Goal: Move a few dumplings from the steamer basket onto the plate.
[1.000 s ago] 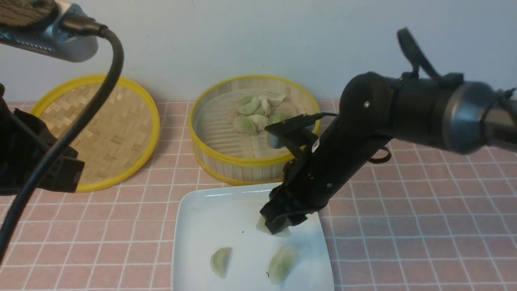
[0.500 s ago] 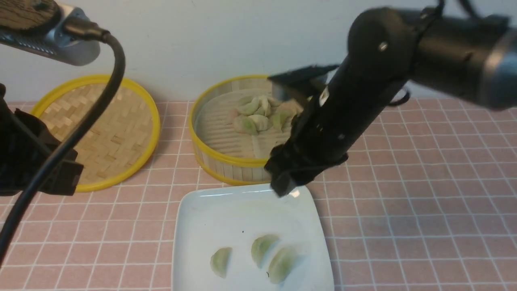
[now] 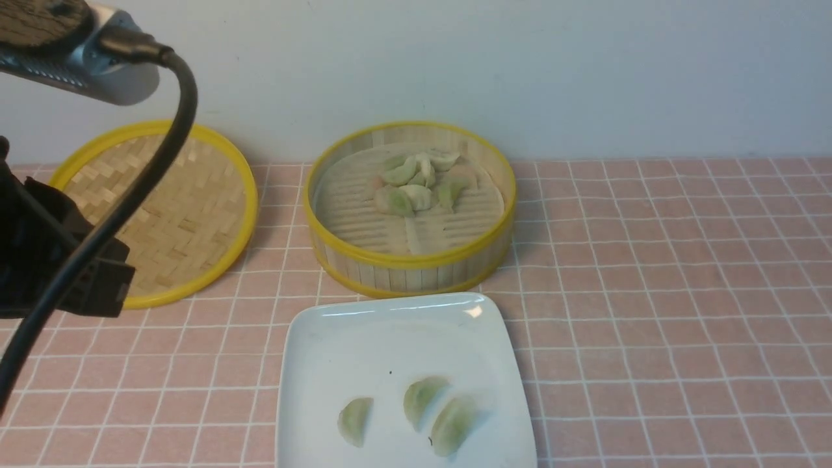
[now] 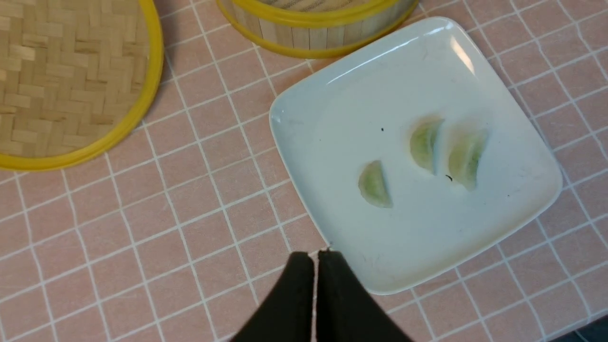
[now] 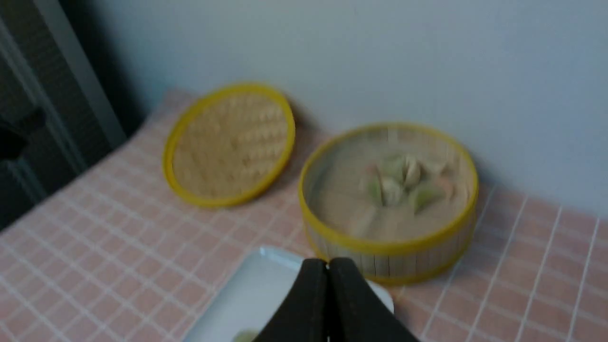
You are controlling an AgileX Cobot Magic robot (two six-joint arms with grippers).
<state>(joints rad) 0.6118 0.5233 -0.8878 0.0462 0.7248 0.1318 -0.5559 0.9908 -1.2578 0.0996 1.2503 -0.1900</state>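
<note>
Three pale green dumplings (image 3: 422,398) lie on the white square plate (image 3: 351,338) at the front of the table. Behind it stands the round bamboo steamer basket (image 3: 409,260), with several more dumplings (image 3: 416,185) piled toward its back. My left gripper (image 4: 316,254) is shut and empty, high above the table, left of the plate; the plate's dumplings (image 4: 422,145) show beyond it. My right gripper (image 5: 327,262) is shut and empty too, raised well above the plate (image 5: 256,289), with the basket (image 5: 389,256) ahead of it. The right arm is out of the front view.
The shallow woven steamer lid (image 3: 156,214) leans against the wall at the back left. A pale wall runs close behind the basket. A pink tiled cloth (image 3: 650,292) covers the table. My left arm's black cable and wrist camera (image 3: 84,58) hang at the front left.
My right gripper let a third dumpling down onto the plate, rose, pulled back out of the front view and shut. The left arm has not moved.
</note>
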